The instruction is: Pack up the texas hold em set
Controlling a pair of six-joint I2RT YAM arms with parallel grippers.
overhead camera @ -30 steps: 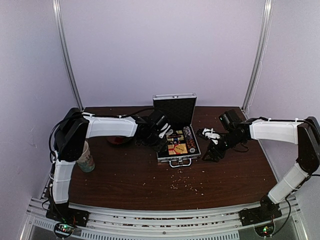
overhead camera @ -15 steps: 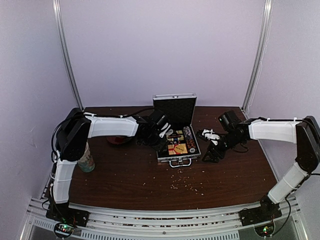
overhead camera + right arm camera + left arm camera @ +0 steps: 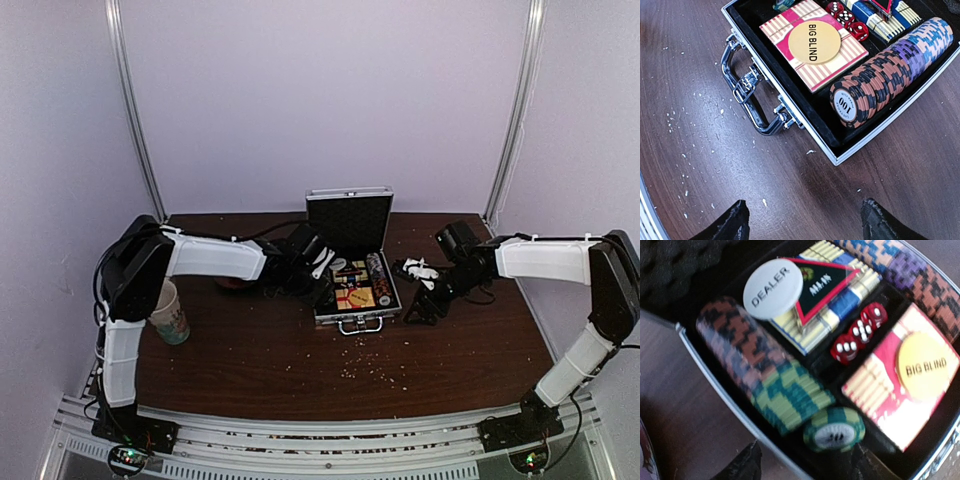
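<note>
The silver case (image 3: 356, 297) lies open at the table's middle, its lid (image 3: 349, 218) upright. Inside are chip rows (image 3: 765, 370), a white DEALER disc (image 3: 773, 288), red dice (image 3: 860, 332) and a red-yellow card box (image 3: 880, 395) with the yellow BIG BLIND disc (image 3: 927, 366) on it. My left gripper (image 3: 805, 466) is open over the case's left edge; a loose green chip (image 3: 835, 429) lies in the case just ahead of its fingers. My right gripper (image 3: 807, 222) is open over bare table beside the case's front right corner (image 3: 837, 159), near the handle (image 3: 747, 95).
A patterned paper cup (image 3: 170, 312) stands at the left by the left arm. A red saucer (image 3: 235, 284) shows partly behind the left forearm. Crumbs (image 3: 365, 365) are scattered in front of the case. Walls close the back and sides.
My left gripper has drawn back a little to the left, away from the case's inside. The right arm has barely moved.
</note>
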